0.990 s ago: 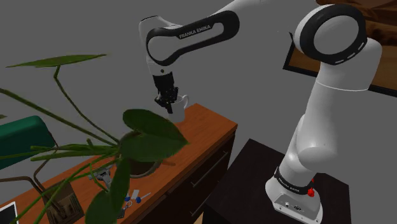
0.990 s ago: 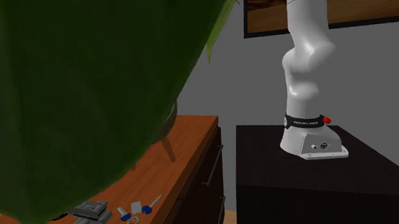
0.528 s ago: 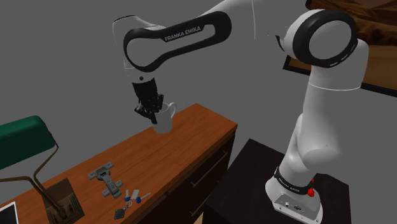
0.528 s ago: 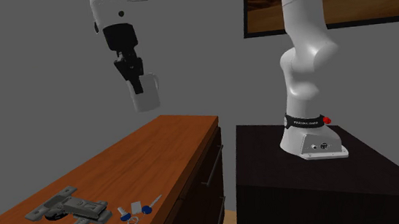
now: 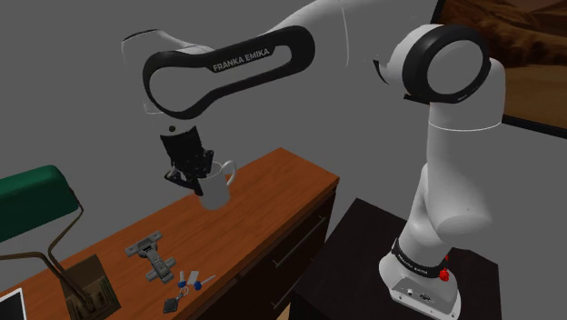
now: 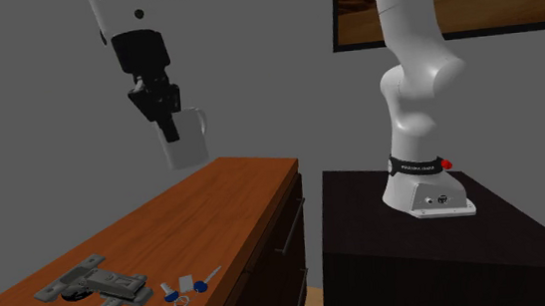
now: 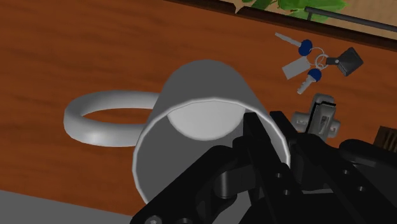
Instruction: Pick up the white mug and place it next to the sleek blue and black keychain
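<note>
I see the white handled mug [image 5: 216, 188] hanging above the brown wooden desk [image 5: 277, 186]; on the desk, the blue and black keychain [image 5: 184, 285] lies just beside the grey metal hinge [image 5: 153, 259], nearer the front edge.

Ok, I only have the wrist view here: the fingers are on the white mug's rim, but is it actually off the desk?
Observer: Yes. In the shoulder view the white mug hangs clear above the wooden desk, with the gripper clamped on its rim.
Operator: Where's the keychain from there?
Observer: In the second exterior view the keychain lies at the desk's near end, toward that view's lower left, beside a grey metal hinge.
Operator: Anything standing nearby?
Observer: A green-shaded desk lamp stands at the shoulder view's left, beyond the hinge.
</note>
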`<state>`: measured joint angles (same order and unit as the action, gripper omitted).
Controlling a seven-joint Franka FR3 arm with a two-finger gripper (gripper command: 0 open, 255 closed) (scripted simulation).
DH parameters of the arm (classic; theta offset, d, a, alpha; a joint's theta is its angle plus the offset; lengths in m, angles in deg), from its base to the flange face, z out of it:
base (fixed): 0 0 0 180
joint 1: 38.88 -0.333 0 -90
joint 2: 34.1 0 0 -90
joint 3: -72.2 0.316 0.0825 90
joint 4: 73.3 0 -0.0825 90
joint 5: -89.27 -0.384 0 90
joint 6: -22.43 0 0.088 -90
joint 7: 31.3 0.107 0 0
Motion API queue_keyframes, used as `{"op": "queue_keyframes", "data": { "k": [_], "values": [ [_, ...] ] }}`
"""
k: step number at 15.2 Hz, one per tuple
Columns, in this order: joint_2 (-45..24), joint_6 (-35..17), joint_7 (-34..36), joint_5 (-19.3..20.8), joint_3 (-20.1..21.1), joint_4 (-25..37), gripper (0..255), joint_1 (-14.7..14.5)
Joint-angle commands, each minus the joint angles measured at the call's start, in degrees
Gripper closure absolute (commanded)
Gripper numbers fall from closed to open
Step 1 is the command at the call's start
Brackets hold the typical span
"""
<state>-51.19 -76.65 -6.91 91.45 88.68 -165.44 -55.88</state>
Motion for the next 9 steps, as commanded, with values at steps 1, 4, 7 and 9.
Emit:
{"op": "queue_keyframes", "data": {
  "k": [1, 4, 7, 9],
  "values": [
    [-0.3, -1.5, 0.3, 0.1, 0.0, -1.1, 255, -0.1],
    [-0.8, -3.6, 0.3, 0.2, 0.0, -2.8, 255, -0.1],
    [-1.4, -5.7, 0.3, 0.4, -0.1, -4.3, 255, -0.2],
    [-1.9, -7.0, 0.4, 0.6, -0.2, -5.2, 255, -0.2]
  ]
}}
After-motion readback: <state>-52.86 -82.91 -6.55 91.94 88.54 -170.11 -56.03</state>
